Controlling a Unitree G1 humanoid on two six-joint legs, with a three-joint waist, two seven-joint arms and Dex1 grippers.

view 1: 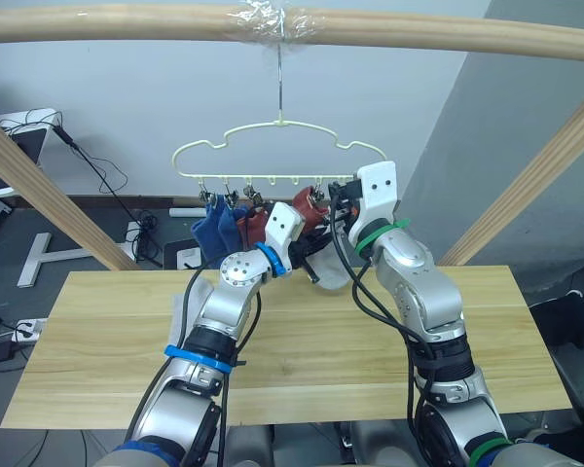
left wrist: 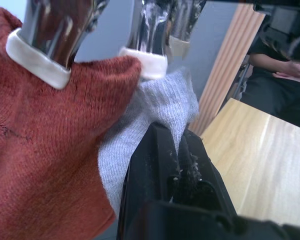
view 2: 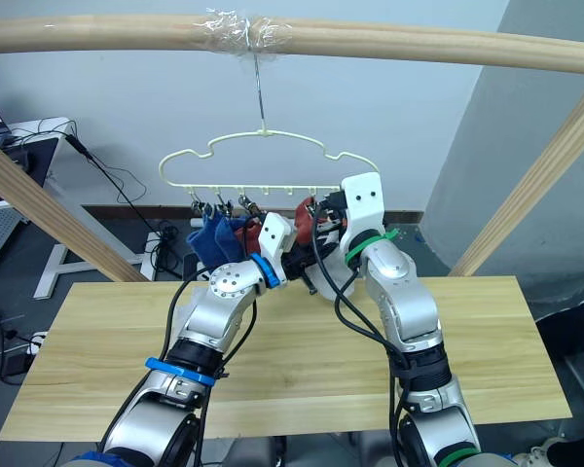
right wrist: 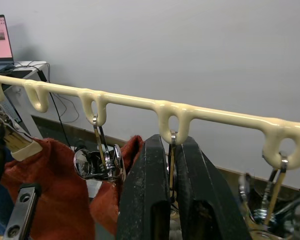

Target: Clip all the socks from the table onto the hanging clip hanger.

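— Two grippers where?
— Both raised at clip hanger (view 1: 277,156) above tabletop (view 1: 302,341). Left gripper (left wrist: 182,150) pinching grey sock (left wrist: 155,107); right gripper (right wrist: 172,172) closed on silver clip (right wrist: 172,150).

The surface (view 1: 302,341) is a long rectangular top of light natural wood planks, grain running lengthwise. One pale grey sock (view 1: 180,309) lies flat on it near its left side, mostly hidden behind the left arm, with only an edge showing. The remaining planks in view carry nothing. Below and behind the surface is dark floor (view 1: 78,233) with cables.
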